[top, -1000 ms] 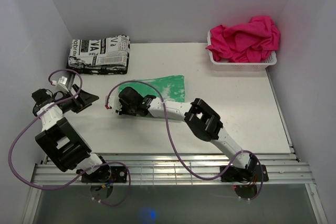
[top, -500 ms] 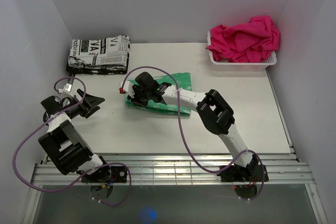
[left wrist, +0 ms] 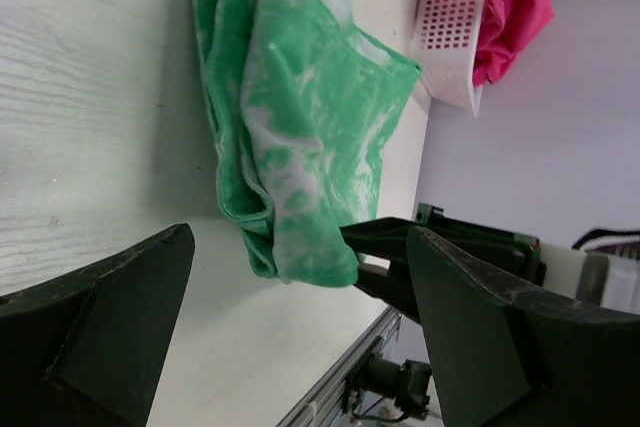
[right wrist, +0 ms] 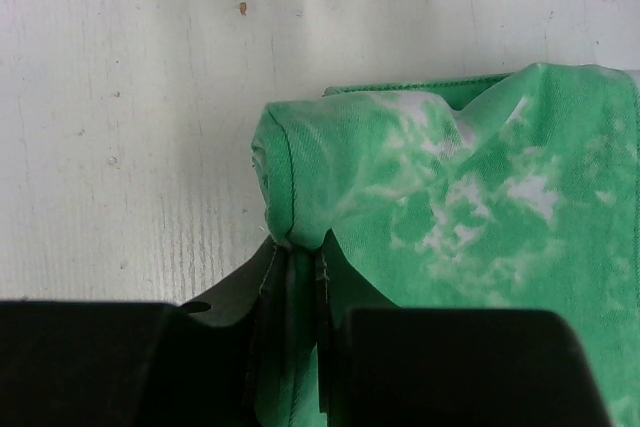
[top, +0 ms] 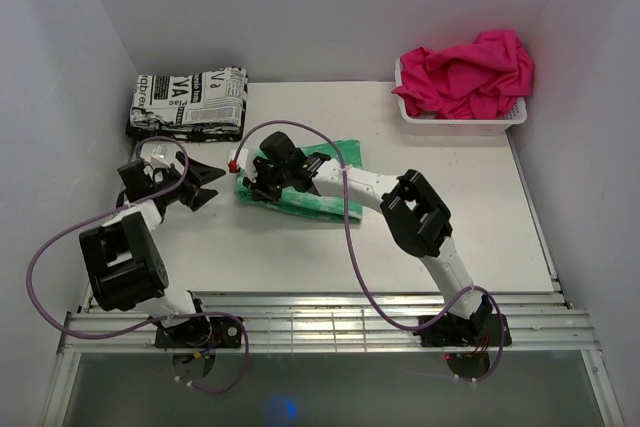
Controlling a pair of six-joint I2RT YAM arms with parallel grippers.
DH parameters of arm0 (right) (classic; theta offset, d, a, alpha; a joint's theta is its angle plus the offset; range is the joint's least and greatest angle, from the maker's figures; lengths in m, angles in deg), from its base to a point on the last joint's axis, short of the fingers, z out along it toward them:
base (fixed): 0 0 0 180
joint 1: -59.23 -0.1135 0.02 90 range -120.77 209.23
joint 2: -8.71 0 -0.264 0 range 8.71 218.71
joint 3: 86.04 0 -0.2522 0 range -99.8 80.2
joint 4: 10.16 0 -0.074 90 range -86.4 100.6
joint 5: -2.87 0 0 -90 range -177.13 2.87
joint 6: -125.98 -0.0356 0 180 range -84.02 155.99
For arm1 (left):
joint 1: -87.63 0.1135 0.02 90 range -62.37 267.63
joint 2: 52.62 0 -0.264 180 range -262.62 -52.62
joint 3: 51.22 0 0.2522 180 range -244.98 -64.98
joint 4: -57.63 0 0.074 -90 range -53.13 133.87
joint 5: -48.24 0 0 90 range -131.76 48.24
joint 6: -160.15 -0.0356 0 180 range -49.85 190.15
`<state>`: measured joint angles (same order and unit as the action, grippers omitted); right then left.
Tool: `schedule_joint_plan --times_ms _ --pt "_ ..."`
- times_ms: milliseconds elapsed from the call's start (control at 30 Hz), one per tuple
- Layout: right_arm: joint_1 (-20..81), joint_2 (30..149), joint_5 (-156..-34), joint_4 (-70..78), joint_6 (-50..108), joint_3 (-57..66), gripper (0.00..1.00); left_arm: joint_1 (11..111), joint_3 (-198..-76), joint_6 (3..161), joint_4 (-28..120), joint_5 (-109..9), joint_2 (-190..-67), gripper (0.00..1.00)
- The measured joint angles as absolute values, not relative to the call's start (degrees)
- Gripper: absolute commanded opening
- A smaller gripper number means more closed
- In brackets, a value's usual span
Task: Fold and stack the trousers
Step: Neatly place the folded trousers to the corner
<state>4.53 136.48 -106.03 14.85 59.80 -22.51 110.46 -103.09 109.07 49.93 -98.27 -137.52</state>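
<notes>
Our right gripper is clamped on the left end of the trousers. In its wrist view a narrow fold of green cloth is squeezed between the fingers. Our left gripper stands with its fingers wide apart and holds nothing. It sits just beside that same end and points at it.

The trousers lie as a folded bundle near the middle of the tabletop, part of it under our right forearm.

We judge the main risk to be the thin bite. Only the edge of the bundle is pinched, and we cannot tell how many layers are caught. A lift or drag from here could peel the upper layers off the lower ones and undo the fold. The left wrist view shows the layers already lying unevenly, so any lag of the lower cloth on the tabletop would make this worse.

The two grippers are also near each other, so a careless move by either could knock them together.

A purple cable arches over the right wrist and could snag.

The folded newsprint cloth lies at the far left corner, probably the place to stack. Our left arm sits partly across the way to it. The pink cloth in its white basket is well apart at the far right and blocks nothing.
</notes>
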Motion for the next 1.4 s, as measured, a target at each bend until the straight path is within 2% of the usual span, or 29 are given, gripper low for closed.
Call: schedule_joint_plan --times_ms 233,567,900,1000,1033,1067,1100,1233,1367,1400 --pt "5.0 136.5 -106.4 15.0 57.6 -23.7 0.08 106.2 -103.5 116.1 51.1 -91.5 -141.7 0.98" --pt "5.1 137.1 -106.7 15.3 55.8 -25.2 0.08 98.9 -103.7 122.2 56.6 -88.3 -145.4 0.98" --pt "5.1 140.6 -106.6 15.4 52.8 -29.8 0.08 95.8 -100.9 126.2 62.5 -85.7 -145.9 0.98" --pt "5.1 140.8 -106.2 14.9 51.8 -29.9 0.08 95.5 -100.8 127.5 63.6 -84.9 -146.2 0.8" --pt "5.1 140.9 -106.0 14.6 51.4 -29.9 0.08 95.4 -100.8 128.0 64.4 -84.7 -146.6 0.69" --pt "5.1 140.9 -105.9 14.2 51.1 -29.9 0.08 95.4 -100.8 128.7 65.2 -84.6 -147.1 0.65" --pt "5.1 140.9 -105.6 14.0 50.7 -30.0 0.08 95.3 -100.9 129.3 66.1 -84.6 -147.9 0.63" --pt "5.1 141.2 -104.6 13.6 49.4 -30.0 0.08 95.1 -100.9 131.6 69.1 -84.7 -150.2 0.68" --pt "5.1 141.3 -104.1 13.5 48.1 -30.0 0.08 94.6 -100.9 133.4 71.2 -84.8 -151.5 0.65" --pt "5.1 141.3 -104.1 13.4 47.8 -30.0 0.08 94.5 -100.9 133.8 71.5 -84.8 -151.8 0.61"
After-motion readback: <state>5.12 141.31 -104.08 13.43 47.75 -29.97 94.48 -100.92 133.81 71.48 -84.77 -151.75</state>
